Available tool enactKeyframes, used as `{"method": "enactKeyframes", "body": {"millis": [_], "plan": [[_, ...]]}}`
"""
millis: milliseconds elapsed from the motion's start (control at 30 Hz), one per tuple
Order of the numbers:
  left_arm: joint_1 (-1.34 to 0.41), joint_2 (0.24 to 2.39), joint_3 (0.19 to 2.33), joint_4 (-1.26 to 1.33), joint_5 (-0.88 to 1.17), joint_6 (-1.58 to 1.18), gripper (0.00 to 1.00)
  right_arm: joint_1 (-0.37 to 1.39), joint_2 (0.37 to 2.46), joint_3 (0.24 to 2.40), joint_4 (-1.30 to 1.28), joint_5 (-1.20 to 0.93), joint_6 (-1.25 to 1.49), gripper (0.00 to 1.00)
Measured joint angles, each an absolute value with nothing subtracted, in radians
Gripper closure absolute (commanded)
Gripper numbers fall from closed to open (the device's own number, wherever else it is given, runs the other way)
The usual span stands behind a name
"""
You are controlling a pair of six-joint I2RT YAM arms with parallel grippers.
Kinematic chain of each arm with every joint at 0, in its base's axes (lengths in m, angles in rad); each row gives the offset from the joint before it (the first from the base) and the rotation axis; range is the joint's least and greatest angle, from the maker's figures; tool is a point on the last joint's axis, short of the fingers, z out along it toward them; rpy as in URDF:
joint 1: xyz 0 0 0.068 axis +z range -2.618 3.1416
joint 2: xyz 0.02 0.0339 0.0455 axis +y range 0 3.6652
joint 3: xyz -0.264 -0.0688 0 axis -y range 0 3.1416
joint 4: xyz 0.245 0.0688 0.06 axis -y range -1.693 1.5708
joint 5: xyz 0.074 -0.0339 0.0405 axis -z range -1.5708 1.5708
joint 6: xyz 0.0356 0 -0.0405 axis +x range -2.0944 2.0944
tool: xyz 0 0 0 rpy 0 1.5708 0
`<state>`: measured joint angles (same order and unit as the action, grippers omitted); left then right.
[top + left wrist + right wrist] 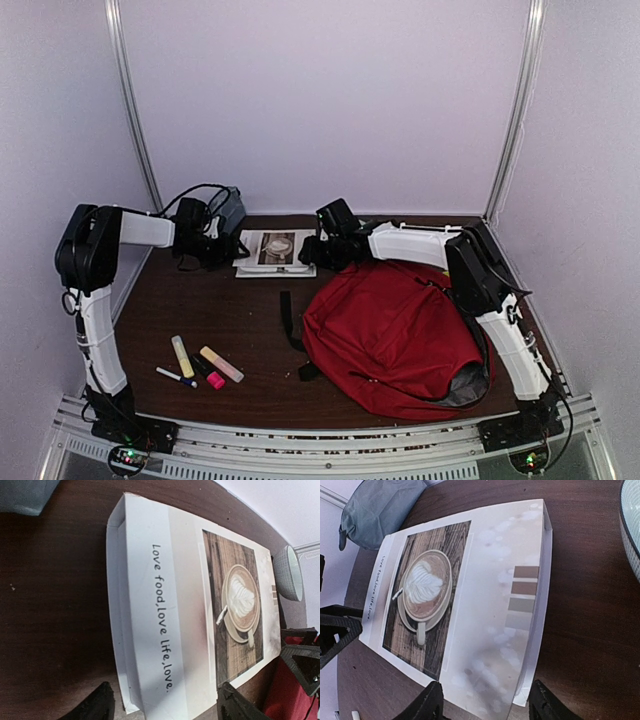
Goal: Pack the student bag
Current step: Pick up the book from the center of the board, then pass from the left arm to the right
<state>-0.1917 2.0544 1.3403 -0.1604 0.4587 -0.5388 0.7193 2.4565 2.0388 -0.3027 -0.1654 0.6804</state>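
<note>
**Both jaws open over the book; bag mouth turned away**

The left jaws stood apart, their fingertips [102, 705] either side of one short end of the book [165, 605], gripping nothing. The right jaws were likewise apart at the opposite end, also empty. Whether either set touched the cover could not be told.

The book lay flat on the table [230, 310] at the far middle, a grey pouch [230, 208] just beyond its left corner. The markers [200, 365] lay close together at the near left.

The step in hand was judged to be lifting the book. One arm should suffice: close across a short edge, where the cover overhangs, rather than pinch from both ends and bow it. The other arm would be better spent holding the bag open.

The student bag [395, 335] lay flat on the right half of the table, beside the right arm [480, 275]. Its long axis ran diagonally from far left to near right. The grey-lined opening faced the near right corner (away from the book), and the black straps trailed left. The book would need carrying round to that end.
</note>
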Motion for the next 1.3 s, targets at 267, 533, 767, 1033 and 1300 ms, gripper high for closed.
{"method": "enactKeyframes", "body": {"millis": [267, 533, 767, 1033, 1300], "plan": [[-0.181, 2.098, 1.352, -0.080, 0.542, -0.583, 0.60, 0.698, 2.518, 2.127, -0.273, -0.245, 0.768, 0.56], [-0.162, 2.097, 1.340, 0.012, 0.566, -0.616, 0.91, 0.655, 2.565, 2.161, -0.224, -0.315, 0.856, 0.72], [-0.157, 2.030, 1.208, 0.160, 0.591, -0.680, 1.00, 0.647, 2.560, 2.146, -0.206, -0.374, 0.868, 0.69], [-0.190, 1.687, 1.000, 0.184, 0.560, -0.644, 1.00, 0.666, 2.393, 1.981, -0.165, -0.492, 0.760, 0.38], [-0.332, 1.313, 0.907, 0.137, 0.445, -0.578, 1.00, 0.641, 1.999, 1.594, 0.079, -0.613, 0.635, 0.00]]}}
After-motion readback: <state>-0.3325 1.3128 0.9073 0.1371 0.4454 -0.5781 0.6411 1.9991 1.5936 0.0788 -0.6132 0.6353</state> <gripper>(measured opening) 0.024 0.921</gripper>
